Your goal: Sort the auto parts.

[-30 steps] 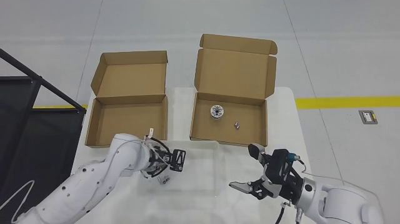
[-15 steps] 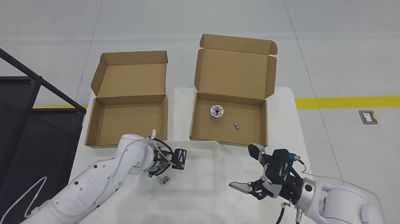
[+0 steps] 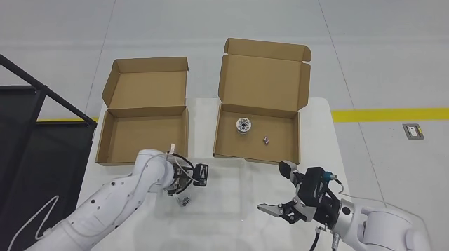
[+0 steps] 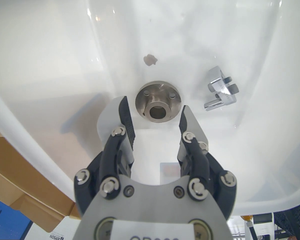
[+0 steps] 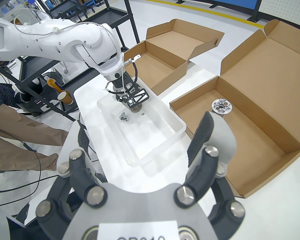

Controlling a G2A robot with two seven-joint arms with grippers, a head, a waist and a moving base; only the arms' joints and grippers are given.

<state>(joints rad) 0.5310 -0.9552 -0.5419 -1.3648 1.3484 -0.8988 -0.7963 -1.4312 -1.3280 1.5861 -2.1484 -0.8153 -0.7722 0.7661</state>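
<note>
**Flanged hub lies between the spread fingers of the left end effector**

Close up, the left wrist view shows the hub's form: a round disc of dull metal with a raised collar, a wide central bore and two small holes in its face. It lies flat on the floor of a clear plastic tray. The two ribbed fingers stand apart, and the hub sits just ahead of their tips with a gap on either side. A shiny angular bracket and a small brownish scrap lie near it in the tray.

From the side, the right wrist view shows the left end effector down inside the tray, pointing at the hub. The right end effector hovers over the white bench just beside the tray, its fingers wide apart and holding nothing.

The top view gives the layout. Beyond the tray are two open cardboard boxes — the left box and the right box, which holds a spoked round part and a tiny piece.
</note>
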